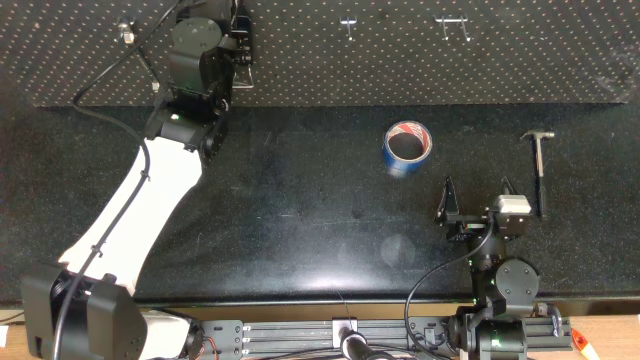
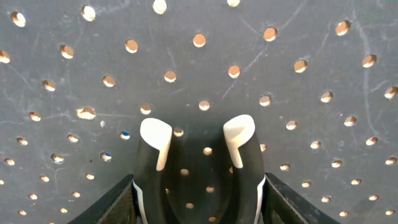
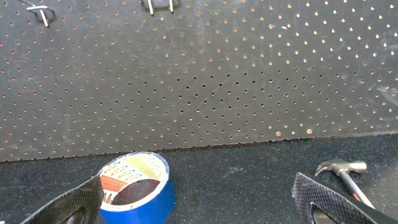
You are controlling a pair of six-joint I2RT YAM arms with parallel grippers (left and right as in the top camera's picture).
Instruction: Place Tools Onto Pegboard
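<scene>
Lying flat, hammer [image 1: 541,160], head toward pegboard [image 1: 400,60], handle pointing straight away from it, left tool [image 2: 199,134] apart, right tool [image 1: 477,184] apart

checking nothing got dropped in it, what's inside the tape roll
From above, the tape roll shows just dark table in its hollow, no object in it. In the right wrist view its near wall hides part of the hollow's floor.

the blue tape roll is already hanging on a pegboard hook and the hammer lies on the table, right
Not quite: the blue tape roll sits on the table in front of the pegboard, not hung on it, as the top view shows. The hammer does lie on the table.
</scene>
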